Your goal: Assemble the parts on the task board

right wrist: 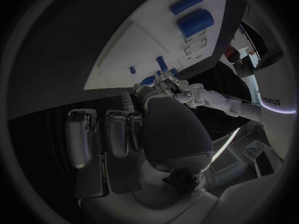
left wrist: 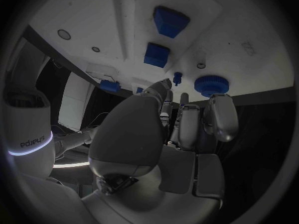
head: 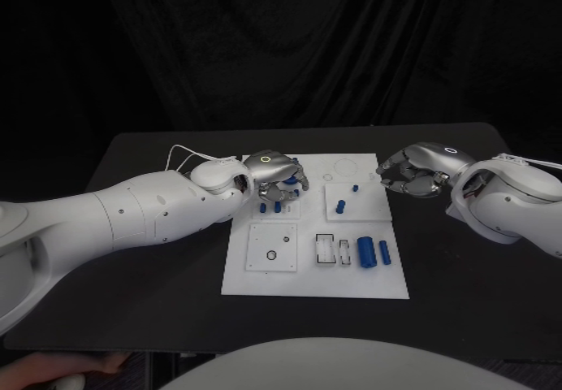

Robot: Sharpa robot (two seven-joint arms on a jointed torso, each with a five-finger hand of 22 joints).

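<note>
Two hands over the far end of the board [head: 316, 280], one per side. Left hand [head: 274, 173] sits above the board's far-left corner, fingers curled downward around a small cluster of blue parts; from the head view I can't tell whether it actually grips any of them. Left wrist view: fingertips [left wrist: 163, 86] sit just beside a small blue peg [left wrist: 177, 77] and a round ribbed blue knob [left wrist: 212, 85], fingers close together, contact not resolvable. Two square blue blocks [left wrist: 170, 20] stand farther out on the board in that view, apart from the fingers.

Right hand [head: 412, 172] hangs just off the board's far-right edge, above the black table [head: 153, 268], fingers curled in, nothing visible in them. Right wrist view shows its fingers [right wrist: 118, 129] folded together with the board beyond them.

Board: white rectangular plate, lying flat, mid-table. Near half carries a square white inset [head: 273, 247] with small holes, two rectangular slot frames [head: 325, 249] next to it, a wider and a narrower one, then two upright-lying blue cylinders [head: 366, 250] side by side near the right edge. Far half: a short blue peg [head: 341, 205] and a smaller one [head: 355, 188] stand between the two hands, well apart from both. Faint circle outline near the far edge.

Left forearm crosses the table left of the board and covers none of the near-half parts.
</note>
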